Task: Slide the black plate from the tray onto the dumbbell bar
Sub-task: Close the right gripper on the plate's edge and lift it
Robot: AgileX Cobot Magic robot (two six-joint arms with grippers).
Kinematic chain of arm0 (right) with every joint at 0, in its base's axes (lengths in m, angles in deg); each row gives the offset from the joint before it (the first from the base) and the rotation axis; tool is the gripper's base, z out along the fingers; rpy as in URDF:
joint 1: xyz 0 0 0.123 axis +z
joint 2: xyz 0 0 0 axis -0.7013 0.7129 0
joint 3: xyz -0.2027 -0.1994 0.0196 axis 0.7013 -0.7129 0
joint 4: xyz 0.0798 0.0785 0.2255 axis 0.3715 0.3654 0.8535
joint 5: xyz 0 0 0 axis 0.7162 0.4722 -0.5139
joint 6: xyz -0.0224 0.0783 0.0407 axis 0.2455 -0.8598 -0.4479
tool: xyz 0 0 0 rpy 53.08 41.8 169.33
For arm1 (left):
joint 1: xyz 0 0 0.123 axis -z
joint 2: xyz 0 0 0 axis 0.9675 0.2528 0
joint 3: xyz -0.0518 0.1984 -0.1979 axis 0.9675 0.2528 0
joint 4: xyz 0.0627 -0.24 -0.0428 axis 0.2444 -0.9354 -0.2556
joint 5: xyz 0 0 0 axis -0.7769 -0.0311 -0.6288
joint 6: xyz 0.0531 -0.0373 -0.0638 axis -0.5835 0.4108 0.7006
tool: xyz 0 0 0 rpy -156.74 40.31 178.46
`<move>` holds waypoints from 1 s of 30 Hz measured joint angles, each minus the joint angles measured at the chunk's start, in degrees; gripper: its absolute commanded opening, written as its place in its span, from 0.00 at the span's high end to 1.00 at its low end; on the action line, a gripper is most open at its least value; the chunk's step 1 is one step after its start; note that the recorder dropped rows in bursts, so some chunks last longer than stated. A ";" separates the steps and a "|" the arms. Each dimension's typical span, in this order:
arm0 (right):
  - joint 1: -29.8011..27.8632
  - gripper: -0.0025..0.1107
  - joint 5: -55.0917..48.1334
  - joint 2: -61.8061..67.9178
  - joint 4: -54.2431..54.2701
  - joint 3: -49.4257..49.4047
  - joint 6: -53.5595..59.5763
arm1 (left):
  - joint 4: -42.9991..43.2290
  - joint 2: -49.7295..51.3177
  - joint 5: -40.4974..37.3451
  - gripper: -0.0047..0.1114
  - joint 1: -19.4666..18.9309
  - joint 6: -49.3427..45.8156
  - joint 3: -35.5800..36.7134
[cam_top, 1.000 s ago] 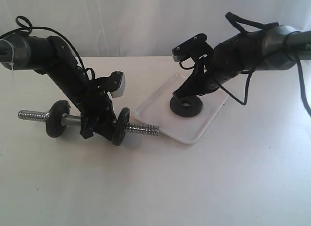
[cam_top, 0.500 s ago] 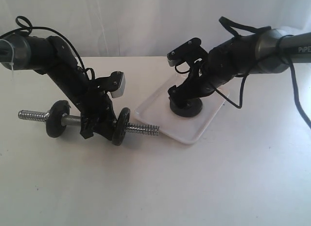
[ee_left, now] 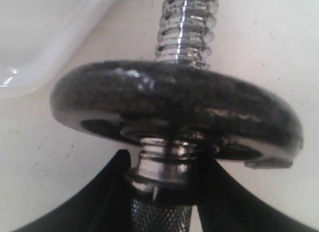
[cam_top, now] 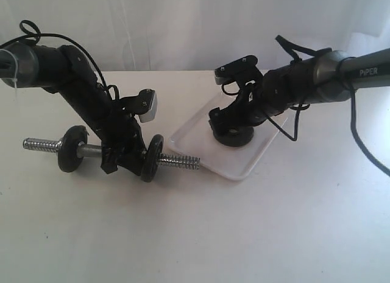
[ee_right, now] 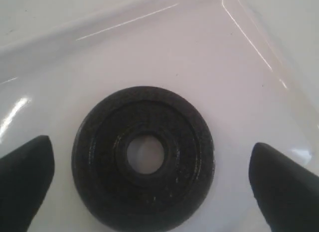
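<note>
The black plate (cam_top: 232,137) (ee_right: 143,157) lies flat on the white tray (cam_top: 194,139) (ee_right: 209,57). My right gripper (cam_top: 232,123) (ee_right: 150,145) hangs open just above it, one finger on each side of the disc and neither touching it. To the left, the chrome dumbbell bar (cam_top: 180,162) (ee_left: 185,22) rests on the table with one black disc (cam_top: 72,148) near its far end and another (cam_top: 152,159) (ee_left: 174,105) near the tray. My left gripper (cam_top: 116,159) (ee_left: 164,167) is shut on the bar's knurled middle, right behind the nearer disc.
The bar's free threaded end points at the tray's near-left edge, a small gap away. White tabletop (cam_top: 201,234) spreads in front of both arms. Cables loop off the right arm (cam_top: 304,82) above the tray.
My right gripper has come down and slightly left, and now sits close over the black plate. The left arm, the bar and the plate have not moved.
</note>
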 measured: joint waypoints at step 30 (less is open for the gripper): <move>0.00 0.05 4.07 3.37 1.08 0.05 -0.21 | -0.58 0.00 0.24 0.96 0.00 0.00 0.00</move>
